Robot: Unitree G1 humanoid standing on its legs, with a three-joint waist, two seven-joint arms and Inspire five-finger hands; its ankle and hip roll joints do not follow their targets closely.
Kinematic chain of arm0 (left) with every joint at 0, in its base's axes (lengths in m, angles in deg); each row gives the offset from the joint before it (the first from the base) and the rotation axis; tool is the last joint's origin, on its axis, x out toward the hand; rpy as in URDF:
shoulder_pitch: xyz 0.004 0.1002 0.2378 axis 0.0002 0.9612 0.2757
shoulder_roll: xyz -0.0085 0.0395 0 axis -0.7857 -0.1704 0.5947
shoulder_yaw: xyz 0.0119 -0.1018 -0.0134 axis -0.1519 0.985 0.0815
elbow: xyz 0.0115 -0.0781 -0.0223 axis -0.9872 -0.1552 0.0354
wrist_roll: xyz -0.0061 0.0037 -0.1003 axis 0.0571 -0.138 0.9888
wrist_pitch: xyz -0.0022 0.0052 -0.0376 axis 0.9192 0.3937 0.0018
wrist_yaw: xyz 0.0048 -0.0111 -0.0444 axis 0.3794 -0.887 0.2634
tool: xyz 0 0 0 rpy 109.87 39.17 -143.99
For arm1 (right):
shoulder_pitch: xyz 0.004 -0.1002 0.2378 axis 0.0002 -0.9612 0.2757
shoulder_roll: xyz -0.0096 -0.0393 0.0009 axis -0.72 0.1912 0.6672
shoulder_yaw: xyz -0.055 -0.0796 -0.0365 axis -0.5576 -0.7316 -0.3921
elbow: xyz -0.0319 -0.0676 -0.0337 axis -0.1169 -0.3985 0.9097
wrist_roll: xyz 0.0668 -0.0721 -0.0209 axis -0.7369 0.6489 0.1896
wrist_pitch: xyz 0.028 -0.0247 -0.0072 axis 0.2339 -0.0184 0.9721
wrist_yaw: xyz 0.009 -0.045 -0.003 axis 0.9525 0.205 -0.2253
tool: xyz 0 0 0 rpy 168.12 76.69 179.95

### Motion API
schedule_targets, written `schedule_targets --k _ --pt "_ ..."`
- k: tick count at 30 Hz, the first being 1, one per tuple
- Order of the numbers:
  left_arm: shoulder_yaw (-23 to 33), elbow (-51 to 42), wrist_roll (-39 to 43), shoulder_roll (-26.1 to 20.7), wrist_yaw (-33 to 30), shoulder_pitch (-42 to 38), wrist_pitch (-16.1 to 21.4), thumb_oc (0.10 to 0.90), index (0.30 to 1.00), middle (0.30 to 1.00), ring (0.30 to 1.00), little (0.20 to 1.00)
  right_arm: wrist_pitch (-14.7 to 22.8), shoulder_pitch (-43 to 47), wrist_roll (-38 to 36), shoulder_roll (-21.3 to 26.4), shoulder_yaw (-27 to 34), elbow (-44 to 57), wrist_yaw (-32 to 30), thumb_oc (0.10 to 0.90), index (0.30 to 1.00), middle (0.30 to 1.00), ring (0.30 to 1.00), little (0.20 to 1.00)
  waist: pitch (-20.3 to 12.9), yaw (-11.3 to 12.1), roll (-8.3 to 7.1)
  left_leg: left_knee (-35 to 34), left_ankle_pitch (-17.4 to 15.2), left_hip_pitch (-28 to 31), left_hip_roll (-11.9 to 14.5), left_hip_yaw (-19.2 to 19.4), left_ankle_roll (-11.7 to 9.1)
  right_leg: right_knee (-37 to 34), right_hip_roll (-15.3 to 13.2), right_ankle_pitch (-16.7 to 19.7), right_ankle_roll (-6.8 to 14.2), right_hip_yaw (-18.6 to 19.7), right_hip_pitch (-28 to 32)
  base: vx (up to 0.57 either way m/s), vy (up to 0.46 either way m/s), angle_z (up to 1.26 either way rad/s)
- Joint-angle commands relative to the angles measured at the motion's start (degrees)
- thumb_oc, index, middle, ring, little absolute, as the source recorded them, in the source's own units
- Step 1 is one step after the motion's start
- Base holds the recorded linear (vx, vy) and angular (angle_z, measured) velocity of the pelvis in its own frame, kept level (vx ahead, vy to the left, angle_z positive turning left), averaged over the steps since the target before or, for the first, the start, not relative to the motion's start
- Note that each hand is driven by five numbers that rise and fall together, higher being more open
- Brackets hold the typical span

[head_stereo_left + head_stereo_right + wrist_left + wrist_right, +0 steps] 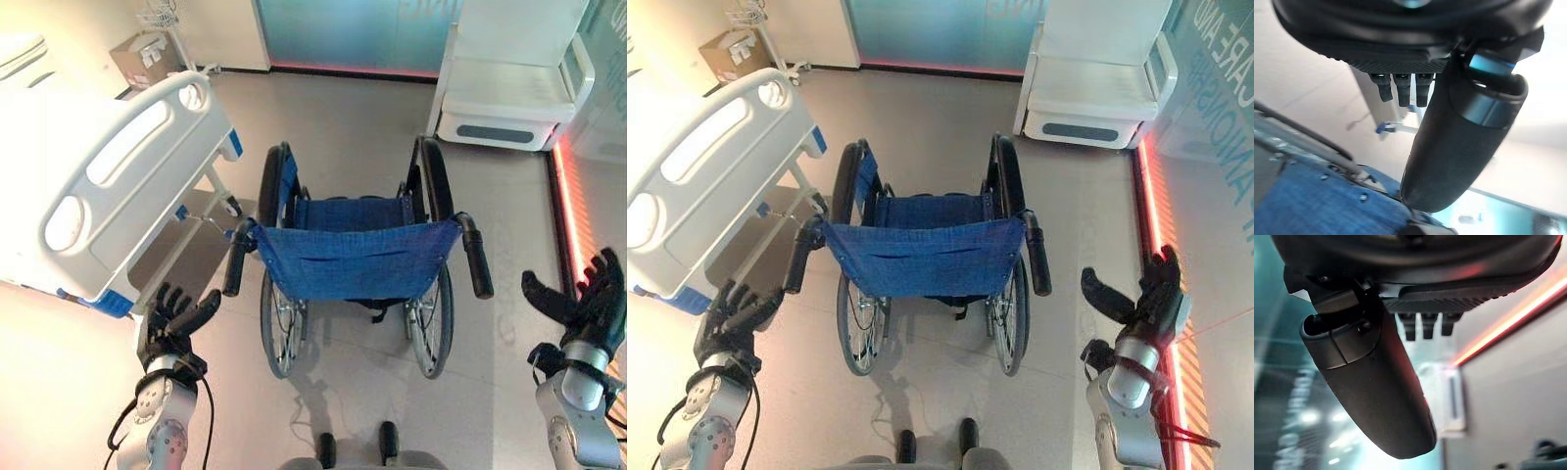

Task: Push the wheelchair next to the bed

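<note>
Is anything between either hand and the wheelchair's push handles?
Nothing visible. The left hand, open, is just below the left handle; the right hand, open, is out to the right of the right handle, bare floor between. The bed lies left of the wheelchair.

White armchair with a grey front panel [509, 88] against the far wall on the right, cardboard box [147, 59] on the floor in the far left corner, white wire stand [168, 24] just beside it, glowing red strip [568, 206] along the floor's right edge, frosted teal glass panel [343, 29] behind
</note>
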Motion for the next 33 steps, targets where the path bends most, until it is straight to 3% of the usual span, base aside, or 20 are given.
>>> schedule_targets --k 1,6,10,15,19,21,27,29,33 --pt "4.46 -6.6 -8.06 -8.46 1.81 -4.98 11.07 0.8 0.9 0.9 0.9 0.9 11.7 5.69 3.66 4.0 4.55 8.27 -1.25 0.8 0.9 0.9 0.9 0.9 -2.55 0.68 -2.42 0.36 0.34 -2.79 -0.47 -1.29 0.17 0.1 -3.93 0.71 3.17 1.39 1.12 0.0 0.0 0.0" --pt "6.99 -10.36 -19.53 -11.43 -1.7 -5.52 17.47 0.8 0.9 0.9 0.9 0.9 13.8 6.53 1.3 3.99 4.3 12.06 0.75 0.8 0.9 0.9 0.9 0.9 -2.7 1.1 -2.72 0.36 0.18 -2.74 -0.28 -1.3 -0.12 0.1 -3.99 0.45 3.2 1.25 1.27 0.0 0.0 0.0" --pt "9.02 -12.43 -21.72 -12.58 -2.99 -5.67 19.09 0.8 0.9 0.9 0.9 0.9 12.79 6.29 -1.19 3.75 3.17 14.86 4.2 0.8 0.9 0.9 0.9 0.9 -2.97 1.33 -3.01 0.36 0.12 -2.7 -0.04 -1.14 -0.39 0.1 -4.05 0.22 3.25 1.21 1.37 0.0 0.0 0.0" --pt "6.65 -16.99 -4.65 -11.0 8.24 -5.91 14.8 0.8 0.9 0.9 0.9 0.9 9.41 7.46 -8.39 3.45 0.36 18.03 11.65 0.8 0.9 0.9 0.9 0.9 -2.67 1.69 -3.24 0.36 0.17 -2.7 0.26 -0.93 -0.68 0.1 -4.01 0.15 3.39 1.26 1.42 0.0 -0.003 0.01" --pt "3.65 -20.3 2.56 -11.43 14.18 -5.98 11.84 0.8 0.9 0.9 0.9 0.9 8.57 8.51 -9.51 3.97 -1.53 20.28 13.16 0.8 0.9 0.9 0.9 0.9 -1.92 1.84 -3.15 0.36 0.39 -3.06 0.42 -0.7 -0.74 0.1 -3.89 0.37 3.52 1.6 1.02 -0.02 -0.008 0.02" --pt "1.49 -22.12 8.05 -12.02 18.09 -6.12 8.37 0.8 0.9 0.9 0.9 0.9 8.32 8.8 -8.67 4.34 -2.47 20.95 12.67 0.8 0.9 0.9 0.9 0.9 -1.42 1.97 -2.99 0.36 0.52 -3.26 0.48 -0.62 -0.79 0.1 -3.83 0.49 3.64 1.68 0.85 -0.02 -0.005 0.0" --pt "-0.83 -23.18 7.84 -14.77 16.34 -6.37 3.46 0.8 0.9 0.9 0.9 0.9 4.42 8.02 -6.62 5.77 -3.62 20.63 9.19 0.8 0.9 0.9 0.9 0.9 -1.05 1.8 -2.86 0.36 0.62 -3.42 0.52 -0.38 -0.72 0.1 -3.89 0.55 3.95 1.56 0.72 0.0 -0.001 -0.01" --pt "-0.78 -22.39 6.71 -16.1 15.5 -5.91 -0.02 0.8 0.9 0.9 0.9 0.9 1.56 7.17 -2.96 7.15 -3.23 19.87 7.34 0.8 0.9 0.9 0.9 0.9 -0.91 1.56 -2.72 0.36 0.15 -3.31 0.46 -0.44 -0.59 0.1 -3.82 0.05 4.12 1.65 0.82 0.0 0.0 0.0" --pt "-0.85 -21.12 5.57 -17.39 14.65 -5.27 -2.51 0.8 0.9 0.9 0.9 0.9 -2.38 6.73 -1.24 9.54 -2.73 18.45 5.36 0.8 0.9 0.9 0.9 0.9 -0.1 1.29 -2.58 0.36 0.28 -3.36 0.45 -0.39 -0.49 0.1 -3.7 0.05 4.14 1.94 0.8 0.0 0.0 0.0"
